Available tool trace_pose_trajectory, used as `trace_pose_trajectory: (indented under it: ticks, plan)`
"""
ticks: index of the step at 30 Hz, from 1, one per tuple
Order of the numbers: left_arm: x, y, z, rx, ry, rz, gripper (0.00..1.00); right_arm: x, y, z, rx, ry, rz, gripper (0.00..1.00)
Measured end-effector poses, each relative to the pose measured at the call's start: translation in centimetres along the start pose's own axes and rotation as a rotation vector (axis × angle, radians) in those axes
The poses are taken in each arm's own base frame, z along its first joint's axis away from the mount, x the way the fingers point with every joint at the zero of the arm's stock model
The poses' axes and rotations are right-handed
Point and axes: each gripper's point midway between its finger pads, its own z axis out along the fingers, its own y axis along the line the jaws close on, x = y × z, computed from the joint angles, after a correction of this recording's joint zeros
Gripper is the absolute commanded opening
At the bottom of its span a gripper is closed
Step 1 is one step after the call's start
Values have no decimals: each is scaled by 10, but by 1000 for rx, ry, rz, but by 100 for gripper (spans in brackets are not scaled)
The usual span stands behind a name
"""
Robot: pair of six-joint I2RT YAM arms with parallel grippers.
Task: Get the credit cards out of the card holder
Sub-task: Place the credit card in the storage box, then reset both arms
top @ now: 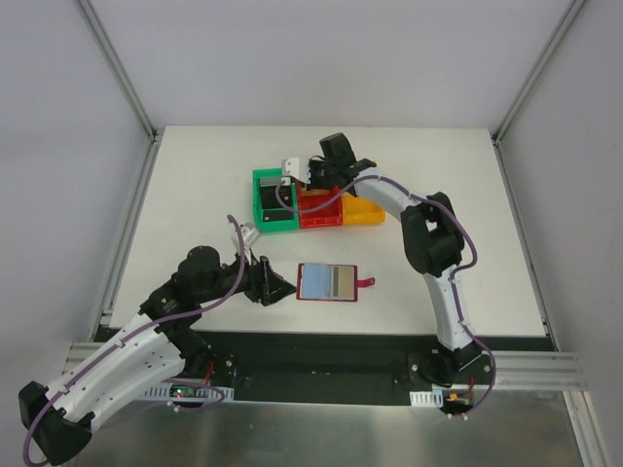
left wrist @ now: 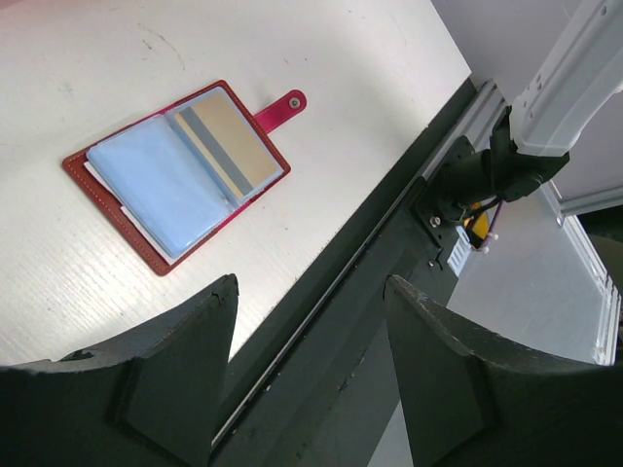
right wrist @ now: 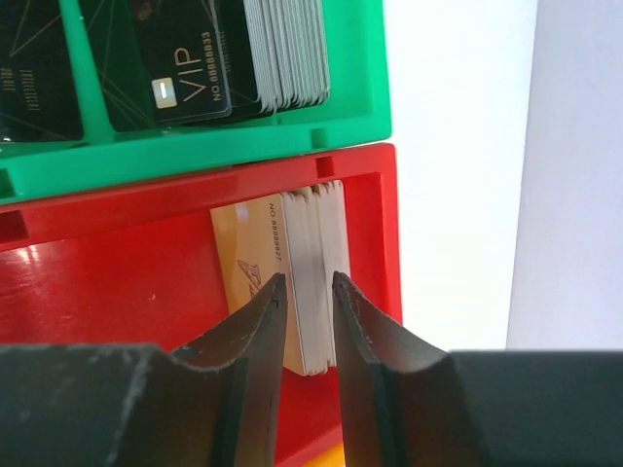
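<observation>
The dark red card holder (top: 355,296) lies open on the table, snap tab to the right; in the left wrist view (left wrist: 107,209) it shows upper left. In its clear pockets sit the credit cards, a pale blue-grey face (left wrist: 156,185) and a tan-olive one (left wrist: 234,146), which also show from above (top: 331,282). My left gripper (top: 277,287) is open and empty just left of the holder, its jaws (left wrist: 311,292) over the table top. My right gripper (top: 310,183) hangs over the red bin, jaws (right wrist: 307,282) a narrow gap apart above a stack of cards (right wrist: 316,233) standing there.
A green bin (top: 273,226) holding black VIP cards (right wrist: 185,88), a red bin (top: 319,219) and a yellow bin (top: 362,211) stand in a row at the back middle. The table's front rail (left wrist: 389,243) runs on the near side of my left gripper.
</observation>
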Motion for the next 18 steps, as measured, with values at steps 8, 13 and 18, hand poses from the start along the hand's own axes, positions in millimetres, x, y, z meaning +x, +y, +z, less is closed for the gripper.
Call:
trace_pose_trajectory:
  ticks: [8,13,18]
  plan:
    - [0,0,0,1,0,0,61,1,-9,-2,34,19,1,29]
    - [0,0,0,1,0,0,61,2,-12,-3,52,30,3,29]
    - [0,0,0,1,0,0,63,2,-18,-4,82,35,23,30]
